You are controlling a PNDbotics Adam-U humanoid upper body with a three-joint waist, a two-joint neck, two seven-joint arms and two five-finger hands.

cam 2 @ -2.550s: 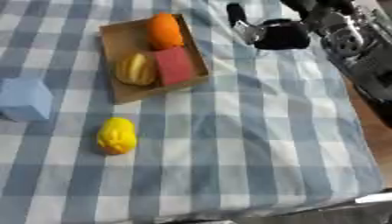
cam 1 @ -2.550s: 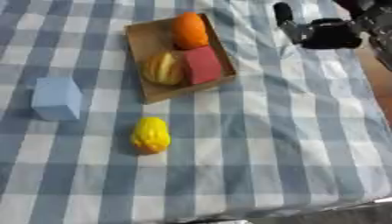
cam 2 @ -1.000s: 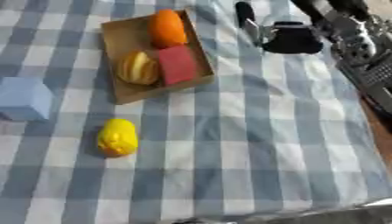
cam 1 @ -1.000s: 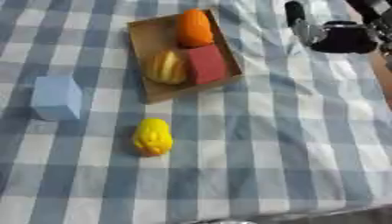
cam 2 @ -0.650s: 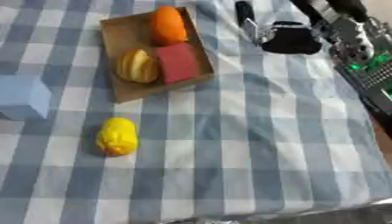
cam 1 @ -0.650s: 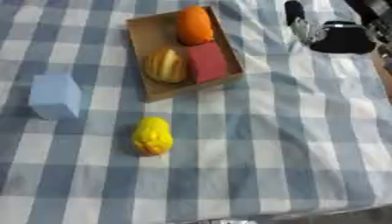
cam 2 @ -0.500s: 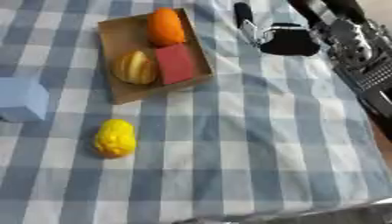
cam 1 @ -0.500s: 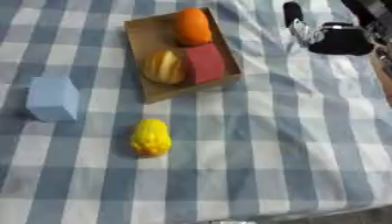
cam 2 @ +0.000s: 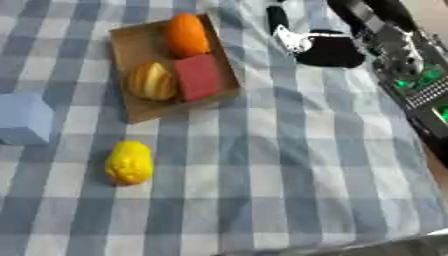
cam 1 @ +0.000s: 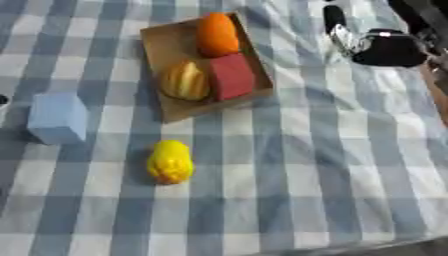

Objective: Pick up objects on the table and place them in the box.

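A brown cardboard box [cam 1: 166, 42] lies at the upper middle of the checked cloth. It holds an orange [cam 1: 217, 34], a striped bread roll and a red block [cam 1: 232, 76]. On the cloth, below and left of the box, lie a pale blue block [cam 1: 58, 117] and a yellow fruit [cam 1: 170, 161]. My right hand [cam 1: 385, 48] hovers to the right of the box at the upper right, black, open, with nothing in it and one finger [cam 1: 333, 19] pointing up the picture. My left hand's fingertip shows at the left edge of the left eye view.
The blue-and-white checked tablecloth [cam 1: 332, 165] covers the table; its front edge shows at the bottom right corner. My right forearm [cam 2: 407, 70], with green lights, runs down the right edge of the right eye view. A small dark shape [cam 1: 3, 100] sits at the left edge.
The whole picture has drifted slightly, so the camera has moved. My right hand stays to the right of the box, and the things on the cloth lie as before.
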